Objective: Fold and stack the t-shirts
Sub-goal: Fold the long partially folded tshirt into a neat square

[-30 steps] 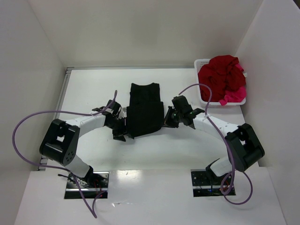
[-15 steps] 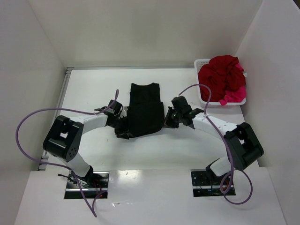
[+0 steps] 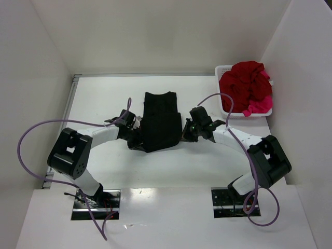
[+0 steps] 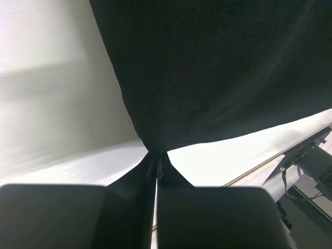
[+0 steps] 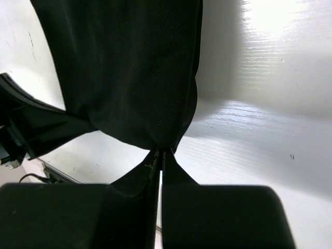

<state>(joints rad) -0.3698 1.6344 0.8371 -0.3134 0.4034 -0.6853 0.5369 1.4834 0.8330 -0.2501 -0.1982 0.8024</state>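
The black t-shirt [image 3: 162, 122] lay partly folded at the centre of the table [image 3: 104, 98] in the overhead view, its long axis running toward the top of the frame. The left gripper [image 3: 137, 143] was clamped on the shirt's lower-left corner; its wrist view showed the jaws pressed together with the hem gathered between them. The right gripper [image 3: 185, 134] was likewise pinched on the lower-right edge, the cloth drawn to a point at the jaw tips.

Hazards, as judged from this position:
- Each grip appeared to hold only a thin pinch of fabric. Uneven lift or travel between the two arms could pull one corner free and leave the fold skewed.
- It could not be determined whether each pinch took every layer. A grip on the top layer alone would probably open the existing fold.
- A low carry would likely drag the cloth on the table and bunch it.

Surroundings: a white basket [image 3: 224, 70] stood at the upper right of the overhead view, well apart from the black shirt. Dark red shirts [image 3: 244, 83] were heaped above its rim, and a bright pink shirt [image 3: 259, 107] hung at its lower-right side. A purple cable [image 3: 218, 96] arched over the right wrist, near the shirt's right edge, and could brush the cloth during a fold.
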